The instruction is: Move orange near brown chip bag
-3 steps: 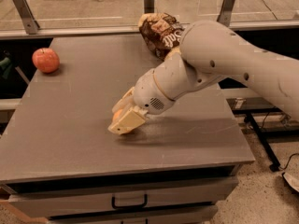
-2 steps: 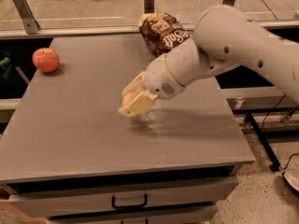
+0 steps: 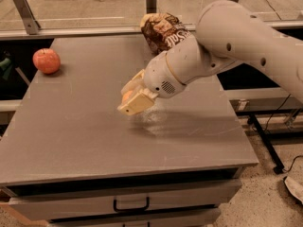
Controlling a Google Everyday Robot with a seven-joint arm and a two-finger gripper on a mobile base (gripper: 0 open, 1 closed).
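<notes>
My gripper (image 3: 134, 100) hangs above the middle of the grey table (image 3: 71, 141), lifted off its surface. It is shut on the orange (image 3: 126, 97), of which only a small bright patch shows between the cream-coloured fingers (image 3: 138, 103). The brown chip bag (image 3: 160, 30), crinkled with white lettering, lies at the table's far edge, up and to the right of the gripper and partly behind my white arm (image 3: 222, 51). The orange is held well apart from the bag.
A red apple (image 3: 46, 60) sits at the table's far left edge. A metal rail and glass panel (image 3: 94, 31) run behind the table. A drawer with a handle (image 3: 130, 205) is under the tabletop.
The gripper has risen off the tabletop with the orange and moved back and right, toward the chip bag. The apple and bag have not moved.
</notes>
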